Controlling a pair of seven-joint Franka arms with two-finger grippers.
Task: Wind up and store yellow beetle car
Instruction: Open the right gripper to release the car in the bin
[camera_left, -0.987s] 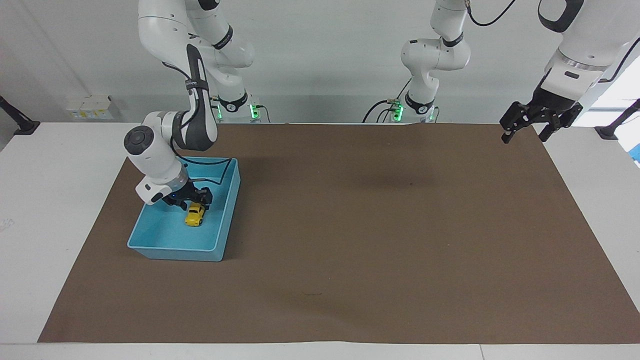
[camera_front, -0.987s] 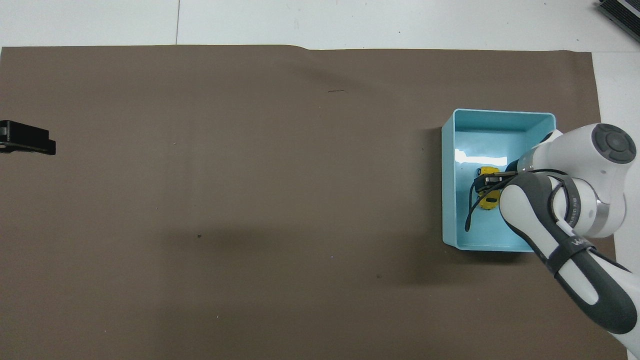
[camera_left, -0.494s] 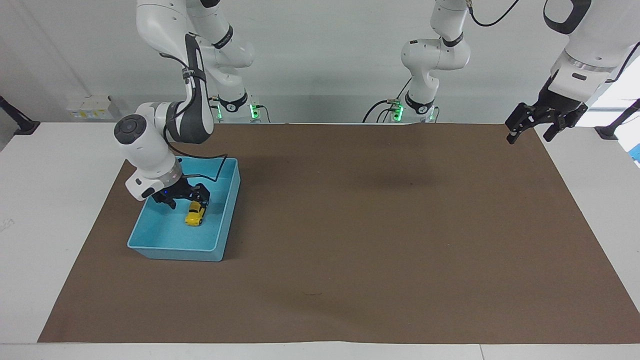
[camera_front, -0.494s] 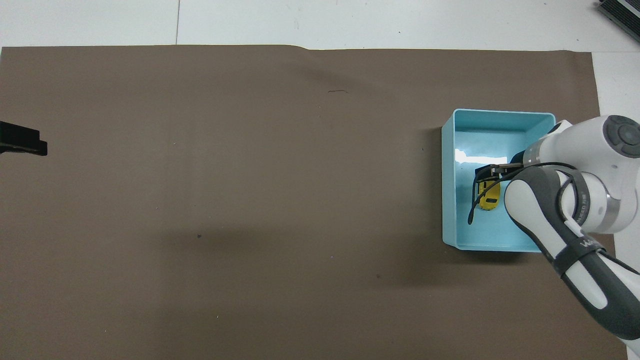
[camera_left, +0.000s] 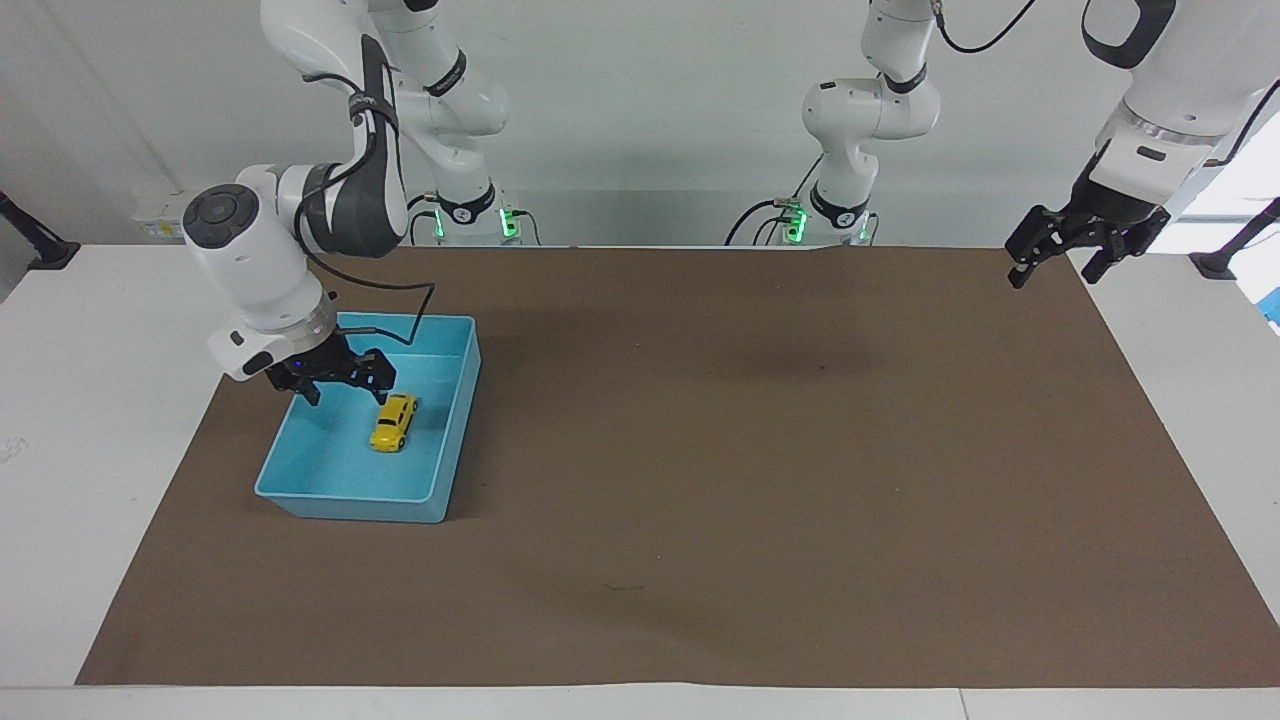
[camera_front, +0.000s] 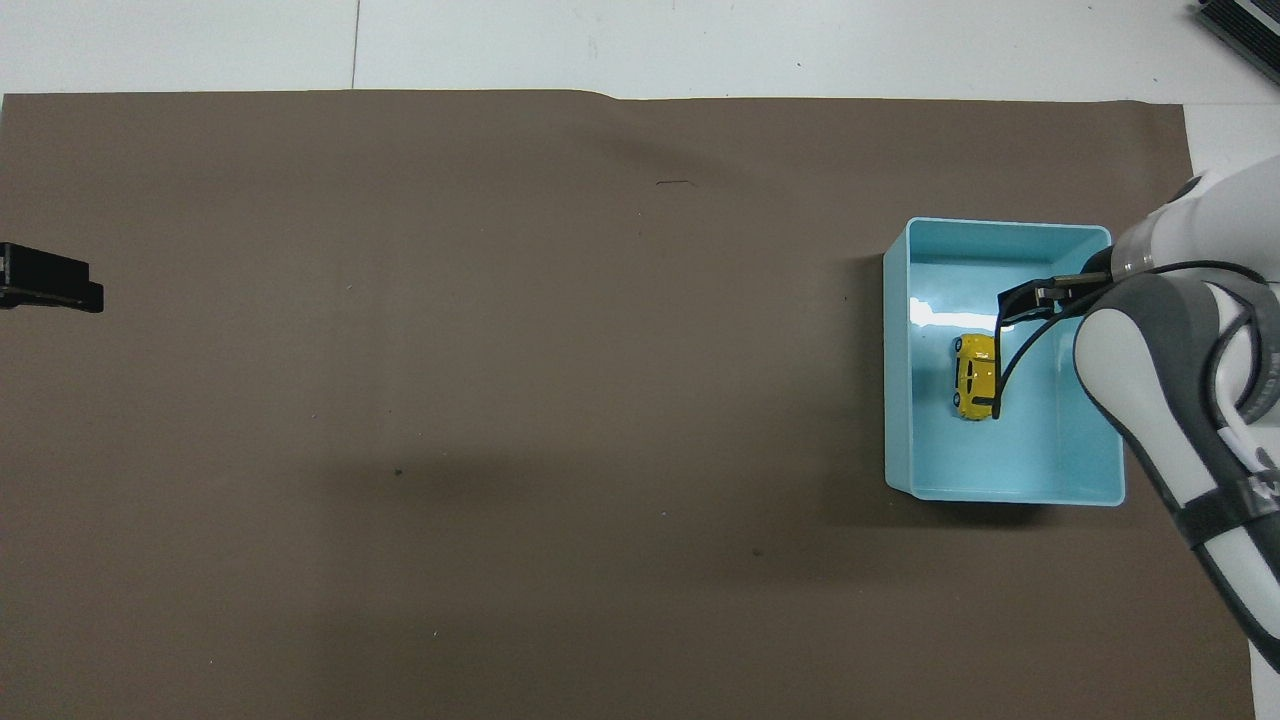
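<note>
Facing view: about midway from front to back, the left end effector (camera_left: 1055, 262) hangs in the air over the side of the brown mat (camera_left: 700, 480) at the left arm's end of the counter (camera_left: 90, 420), its fingers spread apart and holding nothing; this arm waits. In the overhead view only a black tip of it (camera_front: 50, 285) shows at the edge of the picture.

Toward the right arm's end of the counter, the right end effector (camera_left: 345, 385) is raised over the part of the blue tray (camera_left: 345, 505) that lies farther from the robots. Its fingers are released and parted, with nothing between them, and it stands clear of the toy. A black cable (camera_front: 1000, 370) loops down from the wrist and, seen from above, crosses one side of the car.

Nearer to the robots than that end effector, the yellow beetle car (camera_left: 392, 422) sits on its wheels on the tray's floor, near the tray's middle, touching no wall. In the overhead view the yellow beetle car (camera_front: 972, 376) lies lengthwise along the tray. The tray rests on the mat.
</note>
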